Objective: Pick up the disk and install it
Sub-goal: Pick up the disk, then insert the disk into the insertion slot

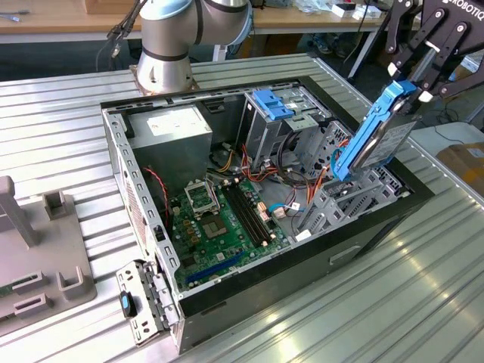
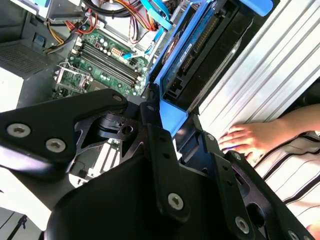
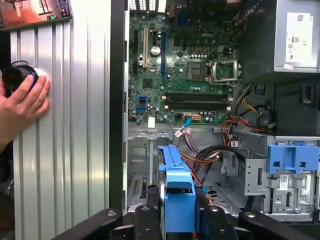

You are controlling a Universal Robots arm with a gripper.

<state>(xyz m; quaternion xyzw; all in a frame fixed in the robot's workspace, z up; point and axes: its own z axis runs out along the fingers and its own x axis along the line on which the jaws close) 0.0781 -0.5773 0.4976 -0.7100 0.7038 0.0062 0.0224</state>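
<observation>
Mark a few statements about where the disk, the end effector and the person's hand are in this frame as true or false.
1. The end effector grips the disk in the air over the open computer case. True.
2. The disk lies flat on the motherboard. False: it is held on edge, tilted, above the drive-bay side of the case at the exterior view's right.
3. A person's hand rests on the ribbed metal table beside the case. True.
4. The case is closed by its side panel. False: it is open, and the motherboard and cables inside are exposed.
</observation>
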